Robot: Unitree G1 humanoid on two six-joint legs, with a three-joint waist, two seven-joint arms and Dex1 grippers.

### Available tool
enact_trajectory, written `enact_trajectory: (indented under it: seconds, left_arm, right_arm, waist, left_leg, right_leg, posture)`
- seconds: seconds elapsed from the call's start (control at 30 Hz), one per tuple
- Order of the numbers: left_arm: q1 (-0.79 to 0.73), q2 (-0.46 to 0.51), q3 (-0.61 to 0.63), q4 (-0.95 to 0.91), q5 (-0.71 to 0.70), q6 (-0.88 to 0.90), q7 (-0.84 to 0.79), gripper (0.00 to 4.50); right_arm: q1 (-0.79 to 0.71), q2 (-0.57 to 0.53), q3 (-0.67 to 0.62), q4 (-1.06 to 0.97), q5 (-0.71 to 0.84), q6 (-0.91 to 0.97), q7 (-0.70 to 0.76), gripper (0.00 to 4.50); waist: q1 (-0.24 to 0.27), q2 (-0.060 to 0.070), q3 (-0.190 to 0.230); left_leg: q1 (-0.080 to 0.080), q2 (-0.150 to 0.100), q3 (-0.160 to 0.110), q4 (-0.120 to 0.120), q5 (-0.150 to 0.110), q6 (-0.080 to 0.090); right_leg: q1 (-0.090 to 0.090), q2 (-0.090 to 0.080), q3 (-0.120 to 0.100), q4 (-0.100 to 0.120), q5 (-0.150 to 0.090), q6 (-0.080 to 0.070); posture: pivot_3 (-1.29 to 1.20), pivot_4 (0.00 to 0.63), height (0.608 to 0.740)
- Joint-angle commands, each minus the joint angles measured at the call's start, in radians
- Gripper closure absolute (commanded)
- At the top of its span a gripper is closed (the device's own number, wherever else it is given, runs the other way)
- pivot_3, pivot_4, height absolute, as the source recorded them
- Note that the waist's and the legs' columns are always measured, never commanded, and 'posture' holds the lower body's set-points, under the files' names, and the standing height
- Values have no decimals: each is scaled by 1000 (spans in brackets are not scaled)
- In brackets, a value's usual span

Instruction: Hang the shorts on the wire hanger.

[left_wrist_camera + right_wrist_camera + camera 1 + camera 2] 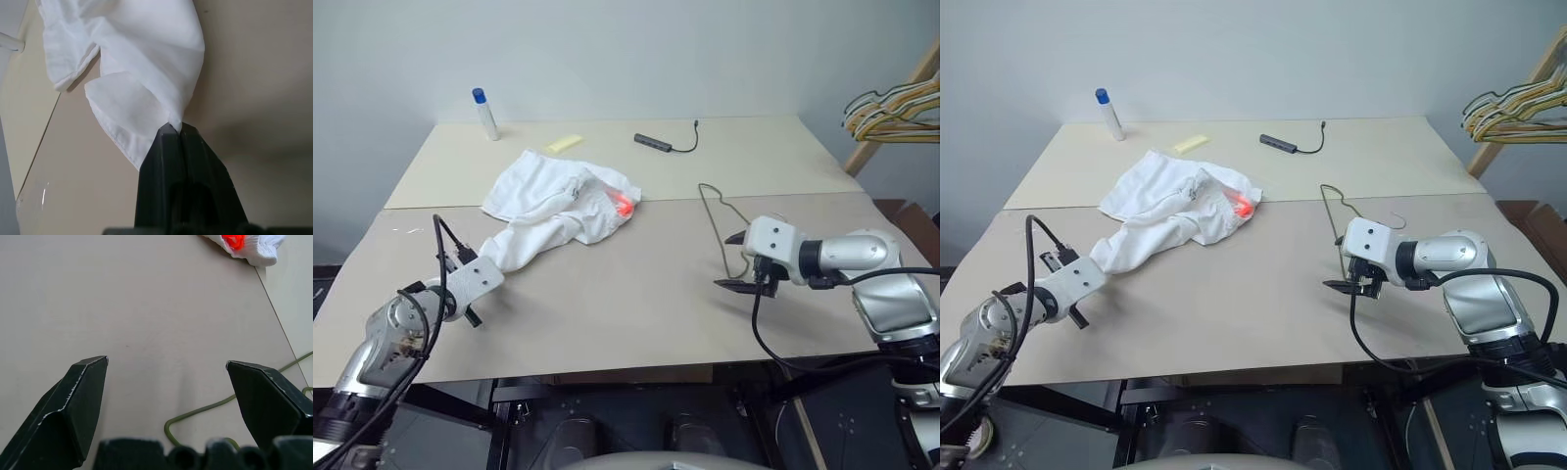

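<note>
The white shorts lie crumpled on the table, left of centre, with a pinkish-red blotch at their right edge. One leg stretches toward my left gripper, which is shut on the hem at the near left. The thin wire hanger lies flat on the table to the right of the shorts. My right gripper is open well above the table at the hanger's near end, its fingers on either side of the wire, not touching it.
A white tube with a blue cap, a yellow slip and a dark bar with a cable sit on the far table. A bunch of yellow and dark hangers hangs at the far right. A seam joins the two tables.
</note>
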Motion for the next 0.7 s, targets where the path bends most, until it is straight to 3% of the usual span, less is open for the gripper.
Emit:
enact_trajectory:
  seconds: [0.03,0.23,0.7]
  left_arm:
    - [34,37,62,-52,-17,-43,-26,4467]
    - [240,113,171,-243,-125,-112,-199,4467]
    - [567,207,405,-549,-297,30,-540,4467]
  right_arm:
    - [-33,11,-10,-18,3,-6,-14,0]
    - [-97,60,40,28,-47,-92,-36,0]
    - [-508,397,332,411,-395,-567,-232,0]
  waist:
    - [-2,0,0]
    - [-8,0,0]
    - [-9,1,0]
  left_leg:
    - [0,0,0,0,0,0]
    - [0,1,0,-1,0,0]
    - [-3,1,4,-1,3,-6]
  right_leg:
    - [0,0,0,0,0,0]
    - [-2,-1,1,0,0,0]
    - [-8,0,0,6,-1,-2]
  posture:
    - [134,0,740]
    - [153,0,740]
    - [175,0,740]
